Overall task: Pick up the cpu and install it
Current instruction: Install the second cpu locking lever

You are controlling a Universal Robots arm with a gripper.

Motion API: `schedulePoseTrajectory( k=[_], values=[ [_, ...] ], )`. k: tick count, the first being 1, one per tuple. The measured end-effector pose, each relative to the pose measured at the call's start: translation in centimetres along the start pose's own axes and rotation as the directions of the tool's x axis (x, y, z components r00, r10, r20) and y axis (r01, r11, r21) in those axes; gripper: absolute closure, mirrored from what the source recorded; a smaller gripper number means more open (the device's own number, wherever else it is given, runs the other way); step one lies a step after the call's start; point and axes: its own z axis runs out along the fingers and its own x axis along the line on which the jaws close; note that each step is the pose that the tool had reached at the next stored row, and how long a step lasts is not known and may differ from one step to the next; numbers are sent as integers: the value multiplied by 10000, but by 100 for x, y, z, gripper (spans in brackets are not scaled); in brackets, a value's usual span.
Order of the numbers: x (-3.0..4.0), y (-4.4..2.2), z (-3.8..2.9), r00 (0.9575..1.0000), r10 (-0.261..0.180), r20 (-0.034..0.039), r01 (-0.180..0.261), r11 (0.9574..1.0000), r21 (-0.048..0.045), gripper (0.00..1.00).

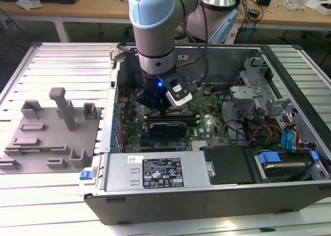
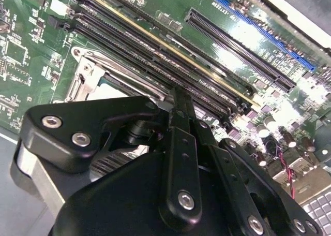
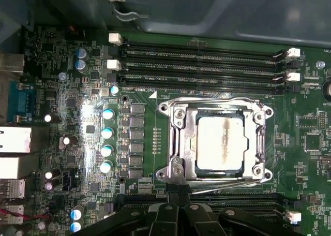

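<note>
**CPU sitting in the socket, gripper just above the board**

I've got the cpu [image 3: 220, 143] square in the first wrist view, its pale top lying flat inside the metal socket frame [image 3: 178, 137] on the green motherboard [image 3: 93, 91]. Memory slots [image 3: 201, 65] run along one side of the socket, a second bank along the other. My gripper [image 2: 178, 99] hangs close over that spot, fingers pressed together into one thin blade, carrying nothing. From the exterior view the arm [image 1: 152, 34] reaches down into the open computer case [image 1: 207, 194]; grey plastic blocks [image 1: 51, 132] sit outside, on the exterior view's left.
</note>
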Motion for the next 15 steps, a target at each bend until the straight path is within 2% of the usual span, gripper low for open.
schedulePoseTrajectory(
  k=[9,10,11,12,15],
  values=[
    [38,-75,-9,10000,41,44,-39,9994,-338,89],
    [43,-76,-9,10000,48,58,-46,9992,-406,89],
    [52,-79,-10,9999,64,83,-60,9985,-551,89],
    [61,-81,-10,9999,73,91,-67,9981,-614,89],
    [78,-89,-5,9999,80,93,-73,9979,-646,89]
  ],
)
